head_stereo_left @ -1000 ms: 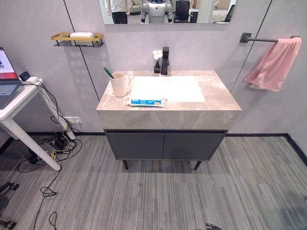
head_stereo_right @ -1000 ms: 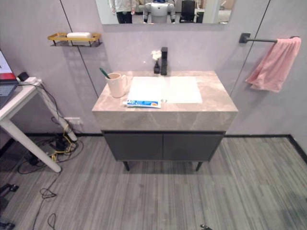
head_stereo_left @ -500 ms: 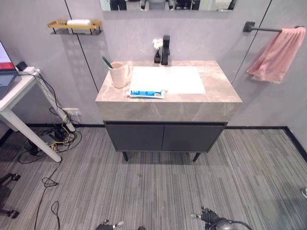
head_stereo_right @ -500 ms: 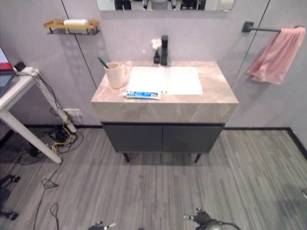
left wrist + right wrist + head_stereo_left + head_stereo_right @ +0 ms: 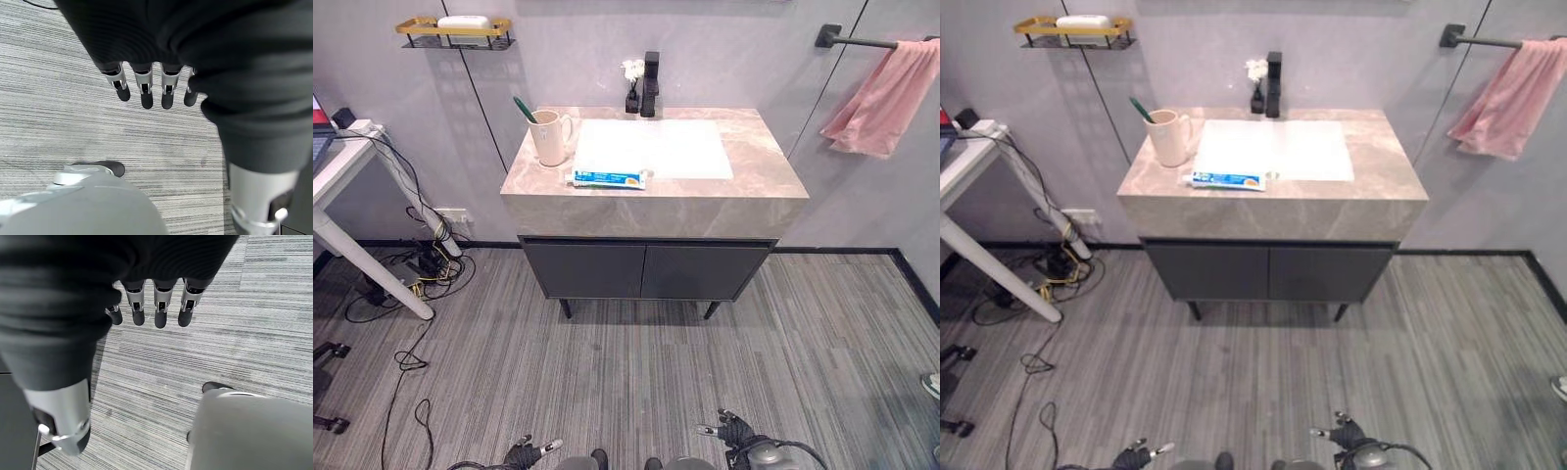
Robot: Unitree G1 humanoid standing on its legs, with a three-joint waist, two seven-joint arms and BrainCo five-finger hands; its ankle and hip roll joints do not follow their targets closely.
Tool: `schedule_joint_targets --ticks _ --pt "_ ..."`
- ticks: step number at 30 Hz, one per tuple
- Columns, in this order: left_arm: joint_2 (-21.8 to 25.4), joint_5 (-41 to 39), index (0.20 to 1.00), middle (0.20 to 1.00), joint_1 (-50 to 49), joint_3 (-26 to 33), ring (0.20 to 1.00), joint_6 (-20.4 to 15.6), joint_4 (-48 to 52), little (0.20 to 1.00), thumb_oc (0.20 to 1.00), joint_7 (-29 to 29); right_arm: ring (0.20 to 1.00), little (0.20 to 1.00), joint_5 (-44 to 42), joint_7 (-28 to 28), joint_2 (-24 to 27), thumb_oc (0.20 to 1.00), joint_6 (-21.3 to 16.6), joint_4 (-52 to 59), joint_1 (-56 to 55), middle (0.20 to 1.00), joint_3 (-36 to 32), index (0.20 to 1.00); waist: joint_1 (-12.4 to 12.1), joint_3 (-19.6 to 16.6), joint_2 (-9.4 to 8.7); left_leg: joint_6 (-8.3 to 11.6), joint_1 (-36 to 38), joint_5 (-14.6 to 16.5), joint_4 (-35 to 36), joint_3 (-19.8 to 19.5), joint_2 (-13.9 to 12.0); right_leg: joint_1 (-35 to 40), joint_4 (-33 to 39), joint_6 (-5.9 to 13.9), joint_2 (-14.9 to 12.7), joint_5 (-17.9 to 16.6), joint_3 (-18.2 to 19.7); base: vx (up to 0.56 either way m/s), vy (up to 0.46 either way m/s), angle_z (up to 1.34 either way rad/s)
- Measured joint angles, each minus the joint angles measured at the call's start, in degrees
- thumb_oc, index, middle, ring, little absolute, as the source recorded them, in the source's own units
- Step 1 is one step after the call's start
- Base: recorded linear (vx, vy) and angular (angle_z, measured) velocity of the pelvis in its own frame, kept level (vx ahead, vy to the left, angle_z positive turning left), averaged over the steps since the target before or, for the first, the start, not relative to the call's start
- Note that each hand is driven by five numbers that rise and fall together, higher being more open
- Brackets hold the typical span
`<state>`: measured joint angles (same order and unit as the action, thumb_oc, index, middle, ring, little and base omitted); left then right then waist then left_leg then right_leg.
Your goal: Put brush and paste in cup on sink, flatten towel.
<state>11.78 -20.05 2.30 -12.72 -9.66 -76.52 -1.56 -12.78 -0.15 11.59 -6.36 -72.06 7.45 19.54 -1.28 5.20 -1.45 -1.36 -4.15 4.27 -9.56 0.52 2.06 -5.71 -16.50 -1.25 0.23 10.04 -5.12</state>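
A pink cup (image 5: pixel 549 137) stands on the left of the stone sink counter (image 5: pixel 705 201), with a green toothbrush (image 5: pixel 523 108) leaning in it. A blue-and-white toothpaste tube (image 5: pixel 607 178) lies flat near the counter's front edge, right of the cup. A pink towel (image 5: pixel 884 98) hangs bunched on a dark wall bar (image 5: pixel 862 41) at the right. My left hand (image 5: pixel 526 453) and right hand (image 5: pixel 736 433) hang low over the floor, far from the counter. Both have straight fingers (image 5: pixel 143 90) (image 5: pixel 160 311) and hold nothing.
A white basin (image 5: pixel 652 149) sits in the counter with a black tap (image 5: pixel 651 84) and small bottle behind it. A gold shelf (image 5: pixel 452 29) hangs on the wall at left. A white desk (image 5: pixel 342 196) with cables on the floor stands left.
The whole picture has shifted: the camera tipped down and drew closer to the counter, and both hands have come into sight at the bottom edge. Nothing on the counter has moved.
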Motion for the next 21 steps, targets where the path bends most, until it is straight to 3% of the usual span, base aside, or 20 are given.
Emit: schedule_joint_targets --ticks 5,8,11,13,15,16,17,20,21 --pt "0.5 0.4 1.0 1.0 0.0 -2.3 1.0 -0.2 2.0 1.0 1.0 -0.5 1.0 1.0 0.8 -0.8 0.5 1.0 -0.1 1.2 0.6 1.0 4.2 1.0 -0.4 0.3 0.07 -1.72 -1.0 1.1 -1.2 0.6 1.7 -1.4 -1.1 1.26 -0.9 -0.3 1.5 -0.04 0.17 -0.09" --pt "1.2 1.3 1.0 1.0 0.1 -2.5 1.0 -0.4 5.2 1.0 1.0 -0.6 1.0 1.0 4.6 -1.1 1.9 1.0 -0.3 5.5 0.7 1.0 8.1 1.0 -0.8 2.1 -0.16 -2.54 -1.8 1.4 -2.4 1.2 1.8 -4.0 -6.6 2.82 -1.8 -0.4 1.5 -0.04 0.088 -0.09" --pt "1.9 2.6 1.0 1.0 0.0 -2.1 1.0 -1.5 6.4 1.0 1.0 -0.8 1.0 1.0 6.9 -1.0 2.4 1.0 -0.3 9.8 1.5 1.0 8.2 1.0 -1.2 5.1 -0.49 -3.57 -1.2 2.2 -2.5 3.2 1.5 -9.3 -15.9 6.75 -2.9 -1.9 1.4 0.06 0.092 -0.29" --pt "1.7 2.6 1.0 1.0 -0.2 -1.7 1.0 -1.6 5.9 1.0 1.0 -0.8 1.0 1.0 7.0 -1.0 2.6 1.0 -0.2 11.4 1.5 1.0 8.1 1.0 -0.8 6.4 -0.3 -4.0 -0.9 2.5 -2.1 3.6 2.0 -11.8 -17.5 6.97 -4.6 -1.9 0.2 0.14 0.019 -0.25" --pt "1.5 2.6 1.0 1.0 -0.6 -1.5 1.0 -1.5 4.7 1.0 1.0 -0.8 1.0 1.0 8.2 -1.0 3.0 1.0 -0.2 12.6 0.5 1.0 8.2 1.0 -0.7 6.8 -0.45 -4.0 0.5 2.5 -0.8 3.7 2.3 -12.4 -10.9 7.12 -6.3 -2.3 -0.2 0.14 -0.027 -0.15" --pt "1.6 2.6 1.0 1.0 -0.7 -1.5 1.0 -1.5 4.3 1.0 1.0 -0.9 1.0 1.0 8.7 -1.0 3.0 1.0 -0.2 12.5 0.1 1.0 8.2 1.0 -0.7 6.9 -0.39 -4.01 0.8 2.5 -0.5 3.7 2.6 -12.7 -7.4 8.11 -7.2 -3.3 -0.2 0.21 -0.078 -0.01" --pt "1.5 2.6 1.0 1.0 -0.6 -1.3 1.0 -1.6 3.8 1.0 1.0 -1.1 1.0 1.0 9.3 -1.0 3.0 1.0 -0.2 12.5 0.1 1.0 8.4 1.0 -0.5 6.9 -1.05 -4.67 1.1 2.6 -0.4 3.7 3.1 -13.6 0.7 10.43 -9.0 -6.4 0.0 0.19 -0.079 0.08" --pt "1.6 2.5 1.0 1.0 -0.1 -0.1 1.0 -1.7 3.5 1.0 1.0 -1.7 1.0 1.0 10.2 -1.0 3.3 1.0 -0.1 12.5 0.8 1.0 8.4 1.0 -0.2 7.2 -2.01 -4.85 1.1 2.8 -0.2 2.9 3.5 -14.2 9.4 10.78 -10.2 -10.3 0.2 0.12 -0.08 0.21" --pt "1.5 2.5 1.0 1.0 -0.2 0.5 1.0 -1.7 4.1 1.0 1.0 -1.8 1.0 1.0 11.0 -1.0 3.4 1.0 -0.2 12.6 0.7 1.0 8.4 1.0 -0.2 7.2 -2.05 -4.46 1.6 3.1 0.2 2.2 3.4 -14.2 8.5 9.86 -10.0 -11.0 1.1 0.06 -0.055 0.35"
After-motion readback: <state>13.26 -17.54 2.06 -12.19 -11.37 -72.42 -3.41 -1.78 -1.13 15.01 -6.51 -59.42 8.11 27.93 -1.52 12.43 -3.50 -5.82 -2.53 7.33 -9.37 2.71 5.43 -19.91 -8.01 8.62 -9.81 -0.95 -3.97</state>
